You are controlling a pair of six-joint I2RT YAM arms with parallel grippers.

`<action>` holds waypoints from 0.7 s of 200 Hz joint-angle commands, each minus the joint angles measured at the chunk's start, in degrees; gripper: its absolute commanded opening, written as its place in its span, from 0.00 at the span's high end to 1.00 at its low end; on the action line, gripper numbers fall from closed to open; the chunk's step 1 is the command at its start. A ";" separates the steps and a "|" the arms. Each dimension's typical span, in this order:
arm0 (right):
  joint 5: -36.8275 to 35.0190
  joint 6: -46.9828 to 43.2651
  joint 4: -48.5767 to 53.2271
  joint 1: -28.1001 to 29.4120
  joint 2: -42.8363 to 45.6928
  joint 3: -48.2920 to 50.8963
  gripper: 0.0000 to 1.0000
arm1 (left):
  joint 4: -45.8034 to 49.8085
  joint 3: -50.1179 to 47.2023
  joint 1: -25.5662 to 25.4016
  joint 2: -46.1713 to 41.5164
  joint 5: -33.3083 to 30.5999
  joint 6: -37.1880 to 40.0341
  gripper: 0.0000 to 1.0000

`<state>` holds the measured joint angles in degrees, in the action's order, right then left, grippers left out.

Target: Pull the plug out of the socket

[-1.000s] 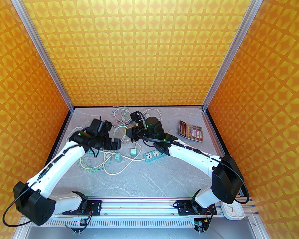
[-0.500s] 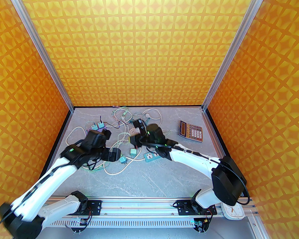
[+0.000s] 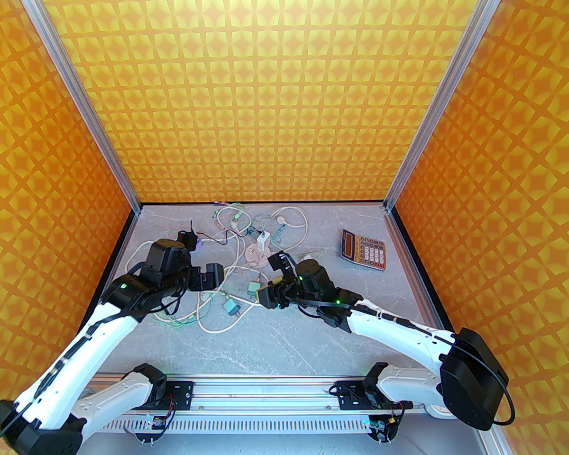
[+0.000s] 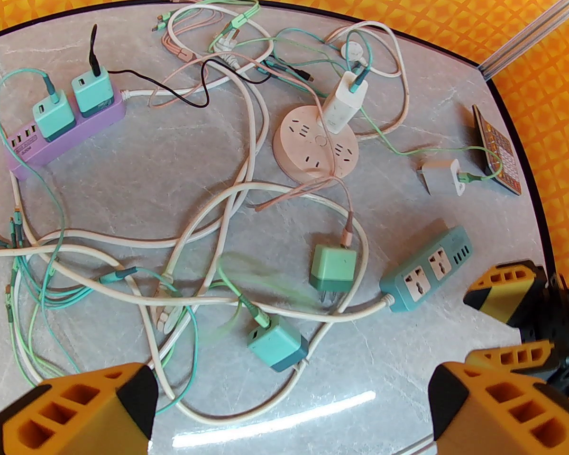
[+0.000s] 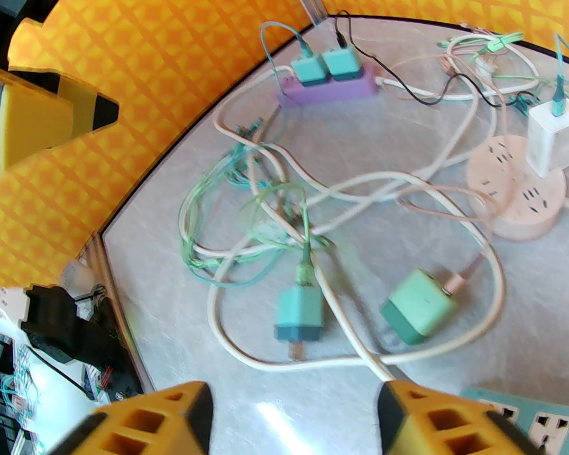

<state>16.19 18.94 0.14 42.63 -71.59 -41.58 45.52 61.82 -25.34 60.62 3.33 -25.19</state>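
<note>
A white plug (image 4: 345,101) stands in the round pink socket (image 4: 313,147) at mid-table; both also show in the top view, plug (image 3: 262,241) in socket (image 3: 256,256). Two teal plugs (image 4: 71,102) sit in a purple strip (image 4: 71,135) at the far left. A green plug (image 4: 333,267) and a teal plug (image 4: 277,344) lie loose among the cables, prongs bare. My left gripper (image 3: 213,275) hovers open left of them, and in its wrist view my left gripper (image 4: 289,410) holds nothing. My right gripper (image 3: 271,278) is open just right of the loose plugs, and my right gripper (image 5: 289,415) is empty.
A teal power strip (image 4: 424,277) lies under my right wrist. A small white charger (image 4: 441,177) and a calculator (image 3: 363,249) sit at the right. Tangled white, green and pink cables (image 3: 208,311) cover the left and middle of the table.
The right arm drew back toward the near side and lowered, and its jaws opened. The left arm swung back and left. The round socket with its white plug came into sight.
</note>
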 commanded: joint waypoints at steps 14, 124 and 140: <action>-10.68 -0.01 3.81 0.13 2.60 -0.01 0.27 | -6.10 1.15 0.73 4.68 -1.18 0.33 0.01; -20.88 7.05 15.97 -8.29 -8.75 -15.72 0.02 | -33.17 0.67 0.91 25.44 1.66 8.41 0.04; -21.10 7.72 17.84 -8.43 -12.45 -19.74 0.02 | -33.73 2.42 1.10 29.39 1.85 9.02 0.06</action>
<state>-3.42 24.03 14.15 34.46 -79.77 -56.12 16.47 62.02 -24.99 85.34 3.66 -18.92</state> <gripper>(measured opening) 0.985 0.957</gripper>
